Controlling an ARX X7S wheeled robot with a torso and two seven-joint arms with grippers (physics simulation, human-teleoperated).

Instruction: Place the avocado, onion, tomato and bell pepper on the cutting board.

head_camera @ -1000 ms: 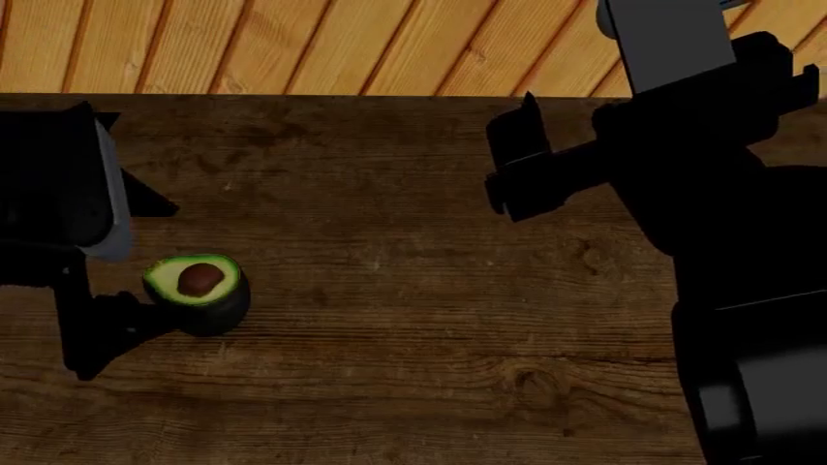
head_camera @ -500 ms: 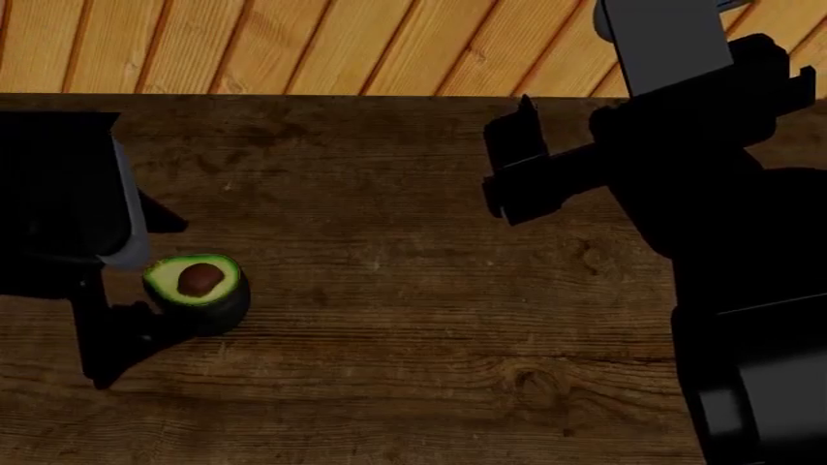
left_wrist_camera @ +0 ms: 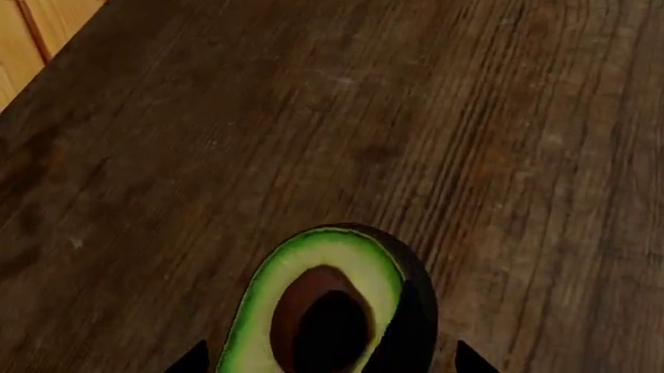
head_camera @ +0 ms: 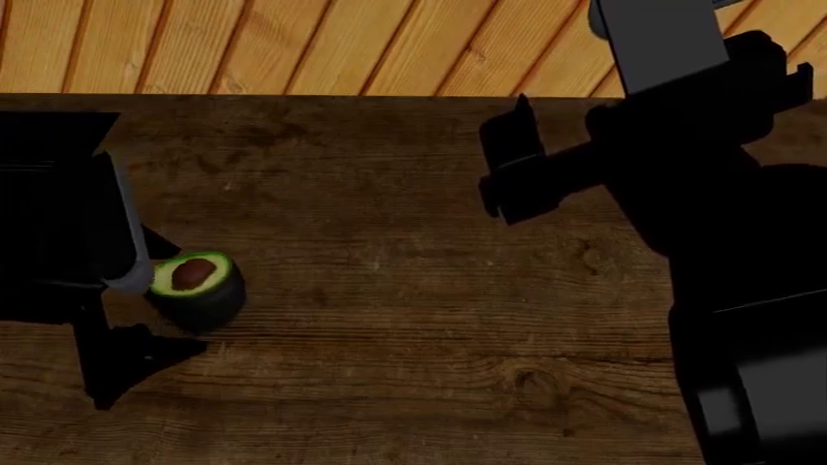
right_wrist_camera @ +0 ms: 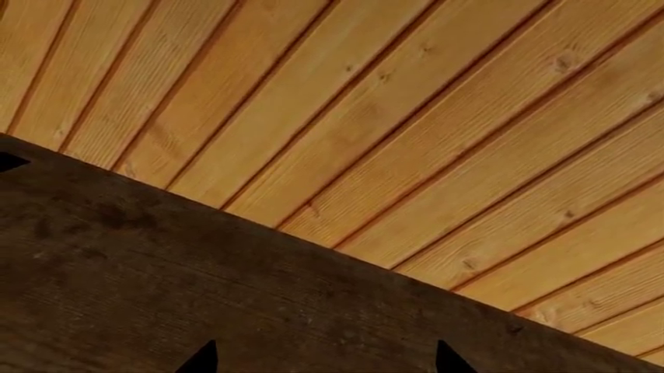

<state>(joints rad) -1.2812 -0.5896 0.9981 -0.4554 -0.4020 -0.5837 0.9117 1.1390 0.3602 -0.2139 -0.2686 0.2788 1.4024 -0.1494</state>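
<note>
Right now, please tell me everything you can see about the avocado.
The avocado is a half, with dark green skin, a ring of pale green flesh and a brown pit at its centre. It sits on the dark wooden table, cut face up and tilted slightly. The left gripper is around it: in the left wrist view its dark fingertips show on either side of the fruit. Whether they touch the skin cannot be told. No other vegetable and no cutting board is in view.

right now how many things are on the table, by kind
avocado halves: 1, the avocado between the tips of the left hand
onions: 0 in view
tomatoes: 0 in view
bell peppers: 0 in view
cutting boards: 0 in view
total: 1 thing on the dark wooden table
</note>
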